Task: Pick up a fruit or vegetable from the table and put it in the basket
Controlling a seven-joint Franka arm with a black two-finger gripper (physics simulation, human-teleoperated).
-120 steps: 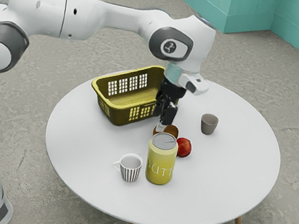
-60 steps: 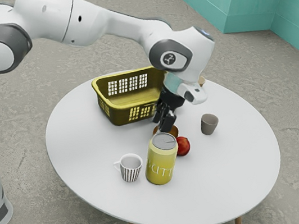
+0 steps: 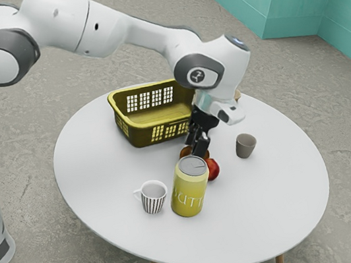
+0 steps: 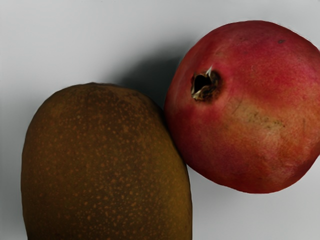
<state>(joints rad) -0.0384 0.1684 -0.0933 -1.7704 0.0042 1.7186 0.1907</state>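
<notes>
Our gripper [image 3: 196, 145] is low over the brown fruit [image 4: 107, 170]; can't tell if it's clenched, released or grasping. Fruit's on the table [image 3: 104, 189], right under the hand, longish, pomegranate [image 4: 250, 110] snug against its side. We'd guess the brown one is light to middling, firm with a little give, skin dull so grip should be decent. Take it across the narrow width, around mid-body, modest squeeze; too hard may bruise it, too near the rounded end and it may squirt out. Risk: coming down on the pomegranate side could shove that heavier, harder ball away. Can [image 3: 189, 189] is close by too, so we'd lift straight up before swinging to the basket [image 3: 141, 135]. Striped mug [image 3: 152, 197] and grey cup [image 3: 246, 145] sit farther out.
</notes>
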